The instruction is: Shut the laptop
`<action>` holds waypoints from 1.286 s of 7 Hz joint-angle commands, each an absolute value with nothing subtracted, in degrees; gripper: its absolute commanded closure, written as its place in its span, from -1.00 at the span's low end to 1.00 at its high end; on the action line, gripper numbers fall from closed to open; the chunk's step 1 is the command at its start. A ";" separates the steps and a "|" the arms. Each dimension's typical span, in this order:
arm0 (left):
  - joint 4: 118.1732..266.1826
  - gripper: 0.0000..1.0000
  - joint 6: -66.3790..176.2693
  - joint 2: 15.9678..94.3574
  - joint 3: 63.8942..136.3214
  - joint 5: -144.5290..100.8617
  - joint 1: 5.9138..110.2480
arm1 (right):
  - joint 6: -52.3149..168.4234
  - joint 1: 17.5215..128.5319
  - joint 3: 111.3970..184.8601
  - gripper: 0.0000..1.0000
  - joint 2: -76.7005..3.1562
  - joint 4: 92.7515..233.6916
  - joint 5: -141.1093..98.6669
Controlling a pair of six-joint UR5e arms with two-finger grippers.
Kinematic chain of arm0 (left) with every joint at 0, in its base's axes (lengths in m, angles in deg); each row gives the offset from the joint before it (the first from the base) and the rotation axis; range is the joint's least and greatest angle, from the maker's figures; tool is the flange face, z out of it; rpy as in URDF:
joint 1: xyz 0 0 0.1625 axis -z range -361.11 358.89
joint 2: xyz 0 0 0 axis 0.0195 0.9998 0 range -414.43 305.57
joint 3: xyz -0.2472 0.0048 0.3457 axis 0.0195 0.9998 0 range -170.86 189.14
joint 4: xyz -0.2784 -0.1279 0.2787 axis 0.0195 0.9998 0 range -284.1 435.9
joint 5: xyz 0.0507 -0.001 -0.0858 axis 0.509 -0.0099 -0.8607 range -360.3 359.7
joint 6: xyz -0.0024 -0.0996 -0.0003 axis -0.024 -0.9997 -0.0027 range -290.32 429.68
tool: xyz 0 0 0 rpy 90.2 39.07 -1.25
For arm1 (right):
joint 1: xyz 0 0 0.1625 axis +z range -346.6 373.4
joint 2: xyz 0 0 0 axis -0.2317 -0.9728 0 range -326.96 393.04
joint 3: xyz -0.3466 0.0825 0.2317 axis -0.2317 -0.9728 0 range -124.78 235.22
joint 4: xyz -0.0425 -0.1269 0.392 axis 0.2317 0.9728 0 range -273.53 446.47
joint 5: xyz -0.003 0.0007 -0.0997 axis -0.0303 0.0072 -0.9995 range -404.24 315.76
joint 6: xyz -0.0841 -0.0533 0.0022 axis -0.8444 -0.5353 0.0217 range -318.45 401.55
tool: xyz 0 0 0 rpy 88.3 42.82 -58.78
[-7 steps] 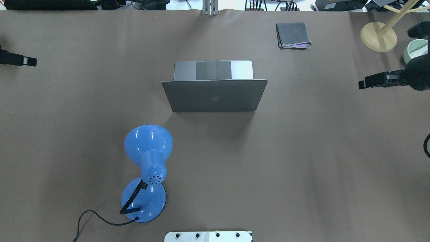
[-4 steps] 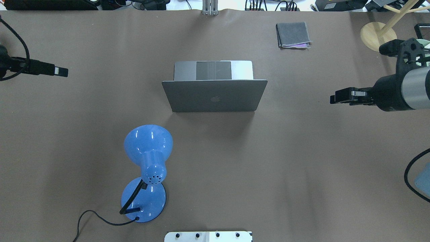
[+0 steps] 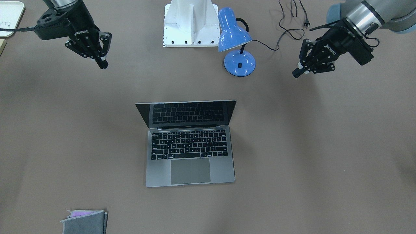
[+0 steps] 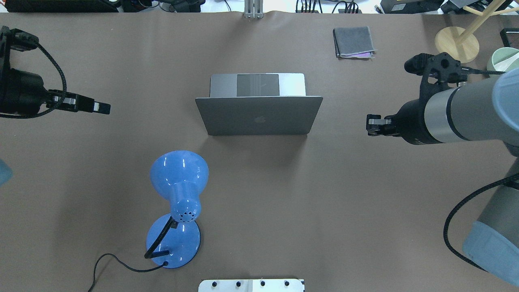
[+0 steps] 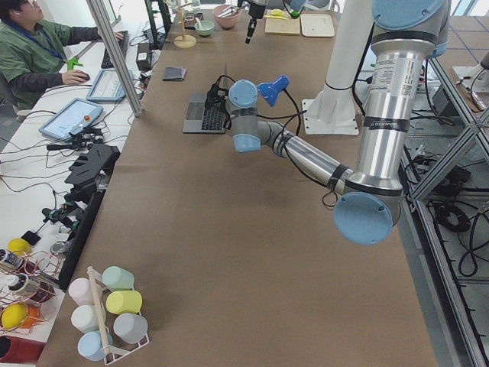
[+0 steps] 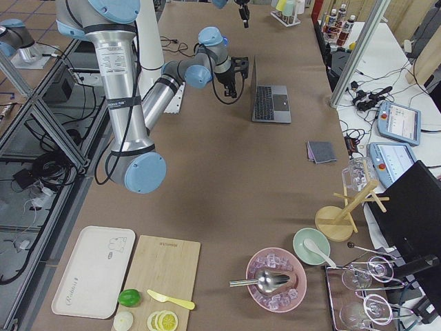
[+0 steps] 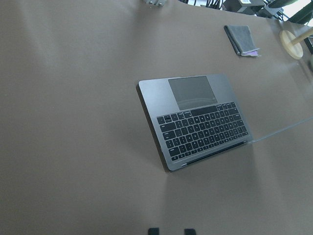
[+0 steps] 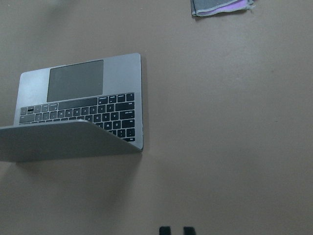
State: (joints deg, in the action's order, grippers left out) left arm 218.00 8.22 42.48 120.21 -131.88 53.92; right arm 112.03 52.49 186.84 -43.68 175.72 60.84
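The grey-silver laptop (image 4: 259, 115) stands open in the middle of the table, its lid with the apple logo towards the robot. Its black keyboard and trackpad show in the front view (image 3: 190, 152) and in both wrist views (image 7: 195, 122) (image 8: 83, 107). My left gripper (image 4: 101, 108) hovers well to the laptop's left, shut and empty; it also shows in the front view (image 3: 297, 73). My right gripper (image 4: 369, 121) hovers off the lid's right edge, shut and empty, and shows in the front view too (image 3: 103, 63). Neither touches the laptop.
A blue desk lamp (image 4: 178, 182) with its cord stands near the robot, left of the laptop. A folded grey cloth (image 4: 353, 41) lies at the far right. A wooden rack base (image 4: 456, 44) and a green cup (image 4: 502, 61) stand at the right edge.
Both arms have moved inward towards the laptop, the left gripper to the right and the right gripper to the left. The laptop has not moved.
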 commanded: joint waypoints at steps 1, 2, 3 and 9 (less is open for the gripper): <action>217.67 1.00 1.52 45.65 119.80 -129.95 50.67 | 114.48 48.75 185.92 1.00 -39.57 179.37 57.03; 217.41 1.00 -1.92 47.07 119.36 -127.50 48.13 | 117.55 47.68 184.61 1.00 -37.56 179.46 55.96; 217.32 1.00 -6.39 49.34 118.83 -123.48 44.71 | 119.67 46.54 183.20 1.00 -35.63 179.64 54.21; 209.67 1.00 -10.57 58.41 114.62 -110.78 35.18 | 119.25 48.02 172.41 1.00 -27.80 178.94 50.50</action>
